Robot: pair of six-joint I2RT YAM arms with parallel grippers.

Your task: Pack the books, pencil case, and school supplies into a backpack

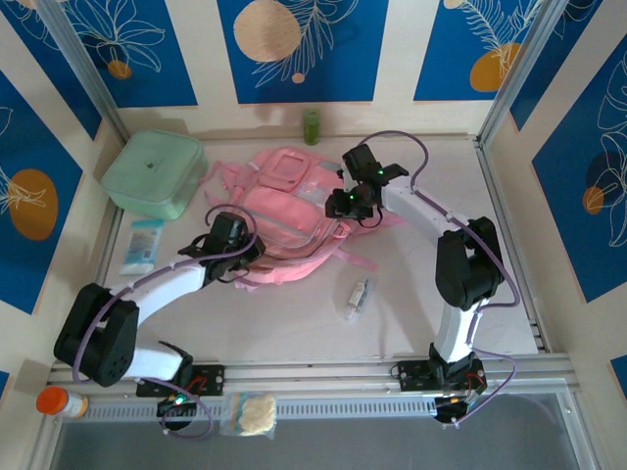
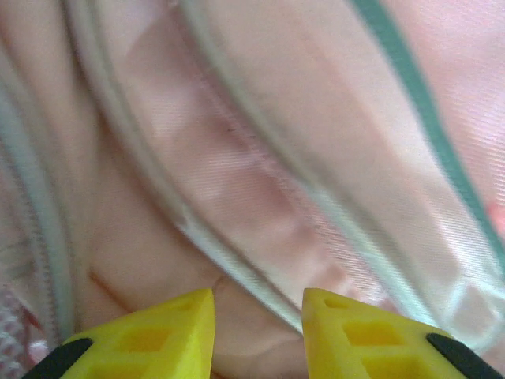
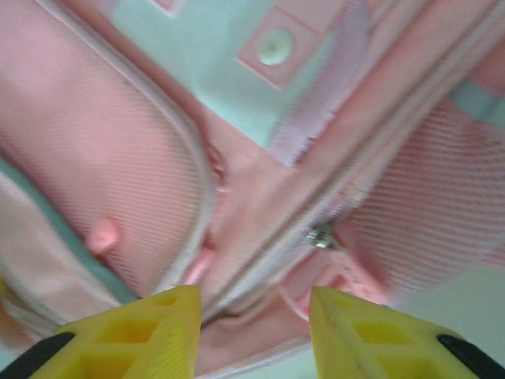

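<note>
Clutter first: a clear-grey piece (image 1: 357,297) lies nearest you, at five o'clock of the backpack (image 1: 284,211); a packet (image 1: 143,245) at nine, a mint box (image 1: 155,173) at ten. Your left gripper (image 2: 258,316) and right gripper (image 3: 255,316) stand parted, empty, at the backpack's eight and three o'clock edges.

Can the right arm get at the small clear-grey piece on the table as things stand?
Probably yes. The clear-grey piece lies alone on the bare table, between the backpack and the base of the right arm, with nothing over it. Its jaws stand apart at the backpack's right edge, so it looks free.
</note>
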